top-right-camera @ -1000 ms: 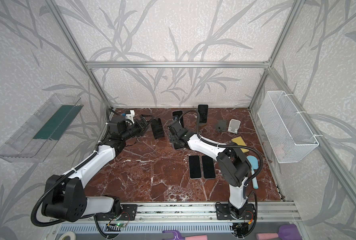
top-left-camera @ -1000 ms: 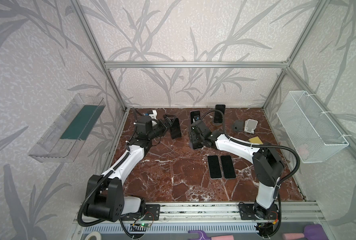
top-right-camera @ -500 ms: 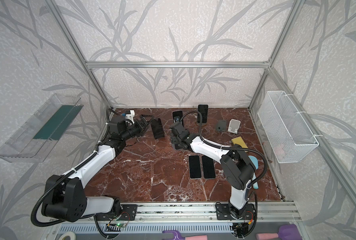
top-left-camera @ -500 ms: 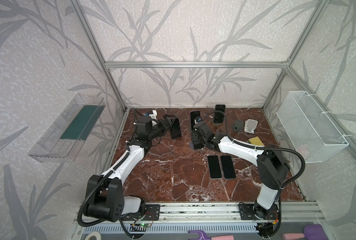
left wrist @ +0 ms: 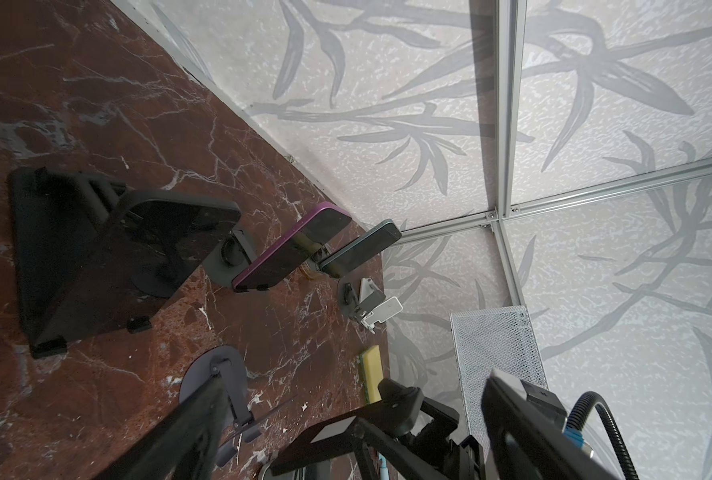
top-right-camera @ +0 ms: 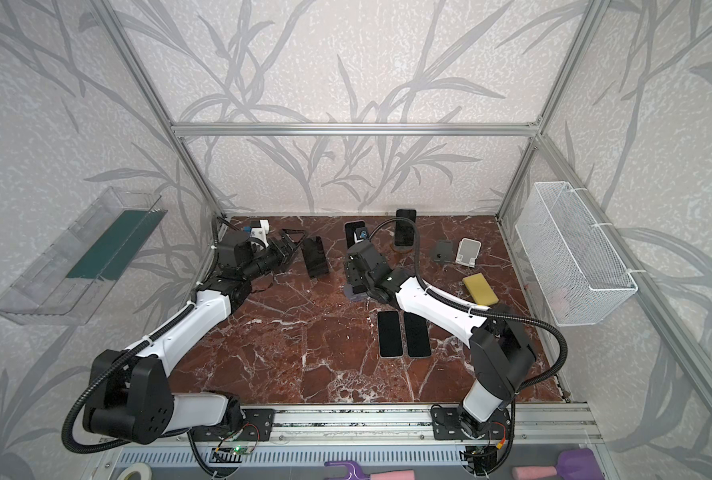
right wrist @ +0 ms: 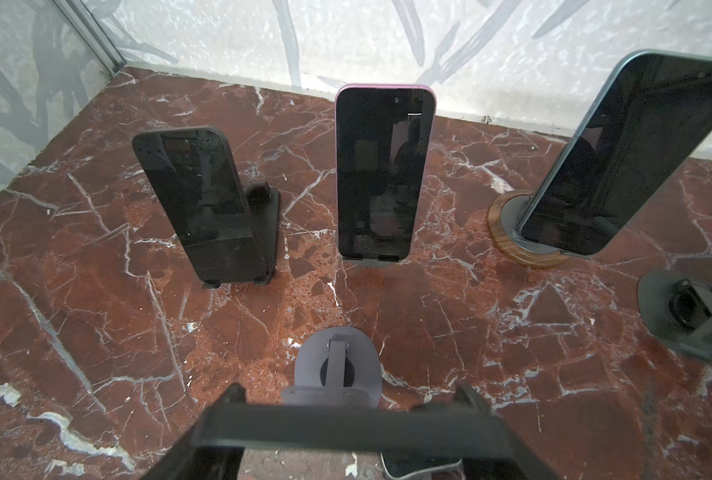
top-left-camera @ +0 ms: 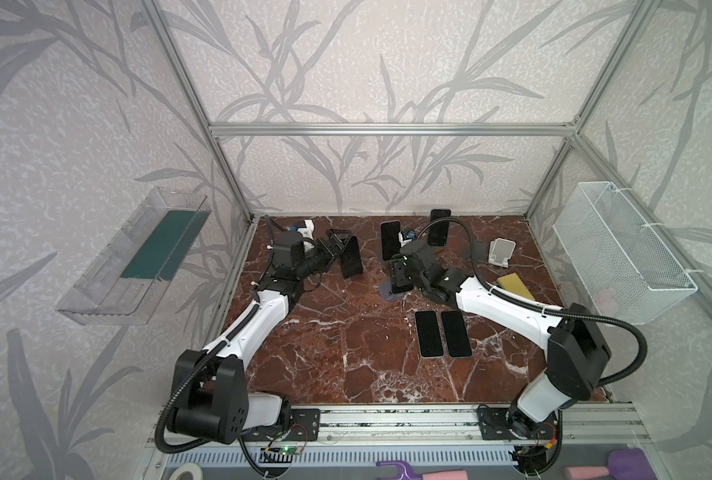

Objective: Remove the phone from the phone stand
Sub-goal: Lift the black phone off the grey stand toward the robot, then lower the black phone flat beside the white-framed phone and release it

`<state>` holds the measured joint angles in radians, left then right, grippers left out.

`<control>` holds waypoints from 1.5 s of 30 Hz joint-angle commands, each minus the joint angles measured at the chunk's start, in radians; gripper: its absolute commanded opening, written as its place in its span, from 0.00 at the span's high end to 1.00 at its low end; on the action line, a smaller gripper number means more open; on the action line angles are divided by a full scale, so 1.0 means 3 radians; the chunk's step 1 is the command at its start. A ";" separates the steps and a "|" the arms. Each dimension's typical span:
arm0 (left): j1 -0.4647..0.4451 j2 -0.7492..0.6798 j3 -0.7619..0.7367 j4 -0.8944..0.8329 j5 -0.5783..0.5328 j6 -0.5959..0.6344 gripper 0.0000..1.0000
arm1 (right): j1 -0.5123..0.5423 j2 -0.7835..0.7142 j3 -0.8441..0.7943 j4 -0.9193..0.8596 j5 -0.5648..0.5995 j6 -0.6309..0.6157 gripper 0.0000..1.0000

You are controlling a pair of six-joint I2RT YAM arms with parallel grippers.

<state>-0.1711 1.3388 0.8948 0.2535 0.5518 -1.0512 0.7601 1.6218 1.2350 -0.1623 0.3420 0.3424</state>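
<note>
Grey stand (right wrist: 337, 370) at table (top-left-camera: 346, 353) centre, phone (right wrist: 346, 428) just at its cradle, clear or not unclear | right gripper (top-left-camera: 400, 274) pinching phone's side edges | left gripper (top-left-camera: 337, 243) spread, empty, at 10 o'clock | risk: lip snags phone, stand tips; narrow edge grip slips.

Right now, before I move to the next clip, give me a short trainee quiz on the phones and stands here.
1. How many phones lie flat on the table?
2. True or false: the left hand is closed on the black phone.
3. What is gripped in the right hand, next to the grey stand? A) a spoon B) a phone C) nothing

Key
1. Two.
2. False: it is open and apart from it.
3. B.
</note>
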 commanded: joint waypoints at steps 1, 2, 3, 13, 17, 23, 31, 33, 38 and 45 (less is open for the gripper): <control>-0.0013 -0.0054 0.0007 0.0120 0.0022 -0.0044 0.05 | 0.0011 -0.0235 -0.0055 0.0066 0.0069 0.0035 0.28; -0.0013 -0.0060 0.0007 0.0120 0.0021 -0.0044 0.05 | 0.0020 -0.0265 -0.0085 0.0067 0.0075 0.0040 0.28; -0.0014 -0.0051 0.0007 0.0121 0.0019 -0.0045 0.05 | 0.0028 -0.0293 -0.0122 0.0066 0.0085 0.0054 0.28; -0.0013 -0.0050 -0.0012 0.0153 0.0022 -0.0080 0.05 | 0.0225 -0.0679 -0.0666 0.0168 -0.0033 0.0355 0.29; -0.0013 -0.0040 -0.0017 0.0167 0.0024 -0.0083 0.05 | 0.0375 -0.0804 -0.0794 -0.0063 -0.0090 0.0525 0.29; -0.0015 -0.0007 -0.0003 0.0157 0.0042 -0.0086 0.05 | 0.0766 -0.0870 -0.0929 -0.0427 0.0062 0.0798 0.29; -0.0023 0.0008 -0.0042 0.0270 0.0078 -0.0198 0.06 | 0.0969 -0.0718 -0.1074 -0.0328 0.0004 0.0961 0.30; -0.0023 0.0026 -0.0038 0.0280 0.0083 -0.0208 0.06 | 0.0981 -0.0655 -0.1072 -0.0331 -0.0031 0.1038 0.30; -0.0023 0.0036 -0.0043 0.0295 0.0095 -0.0241 0.06 | 0.0992 -0.0493 -0.1014 -0.0506 -0.0048 0.1251 0.30; -0.0032 0.0064 -0.0063 0.0365 0.0121 -0.0311 0.06 | 0.0989 -0.0198 -0.0835 -0.0727 -0.0050 0.1487 0.30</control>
<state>-0.1757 1.3464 0.8856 0.3286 0.5716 -1.1240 1.0523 1.5364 0.9524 -0.3389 0.3138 0.7300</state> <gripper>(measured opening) 0.936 0.743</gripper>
